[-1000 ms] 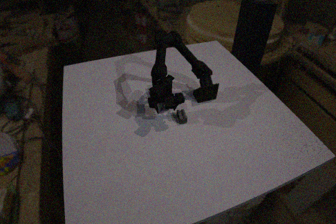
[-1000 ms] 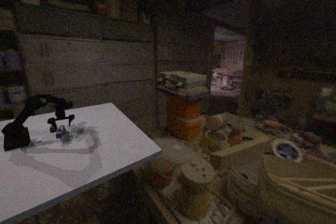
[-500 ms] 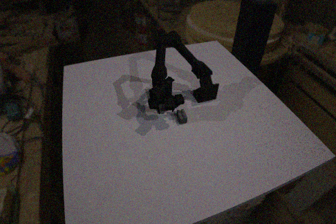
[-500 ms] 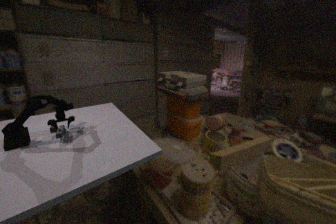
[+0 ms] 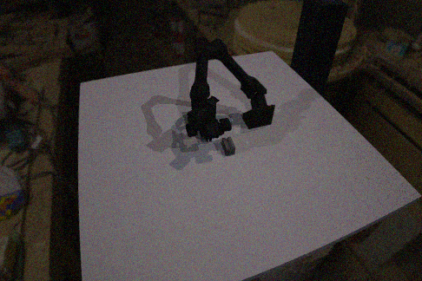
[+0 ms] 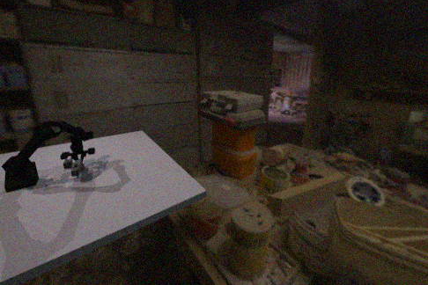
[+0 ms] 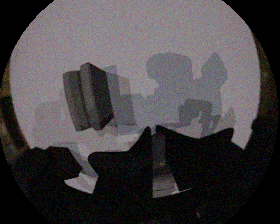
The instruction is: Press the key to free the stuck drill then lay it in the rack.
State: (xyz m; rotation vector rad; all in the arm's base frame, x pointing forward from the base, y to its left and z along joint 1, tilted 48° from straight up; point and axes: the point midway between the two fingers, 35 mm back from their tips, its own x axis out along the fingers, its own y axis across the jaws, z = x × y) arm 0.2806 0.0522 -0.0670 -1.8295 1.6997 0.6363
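Observation:
The scene is dim. My gripper (image 5: 205,133) is down at the white table top near its middle, just left of a small grey slotted rack (image 5: 227,146). In the wrist view the two dark fingers meet at the centre, closed on a thin pale piece, the drill (image 7: 164,185), of which only a sliver shows below them. The rack (image 7: 90,103) stands to the left of the fingers in that view. The fixture and its key are hidden under the gripper. In the exterior view the gripper (image 6: 78,167) hangs low over small grey parts.
The arm's dark base (image 5: 259,115) stands on the table right of the gripper. A tall dark post (image 5: 318,40) stands beyond the table's far right edge. Cluttered workshop goods surround the table.

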